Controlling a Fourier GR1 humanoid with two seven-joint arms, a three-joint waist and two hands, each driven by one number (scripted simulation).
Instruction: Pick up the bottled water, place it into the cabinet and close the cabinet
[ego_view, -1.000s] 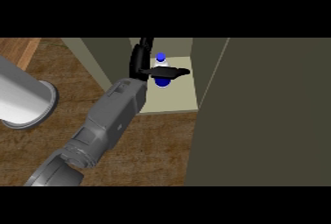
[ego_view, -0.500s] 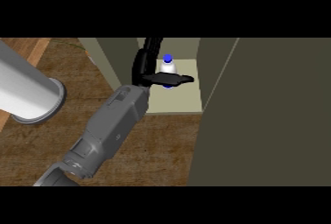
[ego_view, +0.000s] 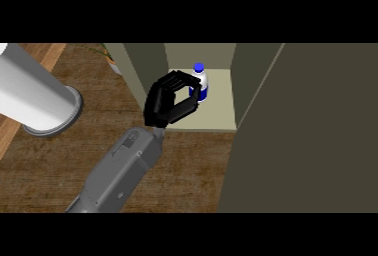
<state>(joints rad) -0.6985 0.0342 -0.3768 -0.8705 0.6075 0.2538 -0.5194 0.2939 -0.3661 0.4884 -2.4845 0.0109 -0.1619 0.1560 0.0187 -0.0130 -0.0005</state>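
Left hand (ego_view: 168, 100) has its fingers curled at the left side of the bottled water (ego_view: 200, 79), which stands upright on the pale shelf (ego_view: 214, 116) inside the open cabinet (ego_view: 145, 65).

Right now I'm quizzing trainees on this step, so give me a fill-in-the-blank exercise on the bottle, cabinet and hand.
The bottle has a ___ cap.
It stands ___ on the shelf of the cabinet.
The cabinet's door is ___.
The hand at the bottle is the robot's ___ one.
Missing words: blue; upright; open; left.
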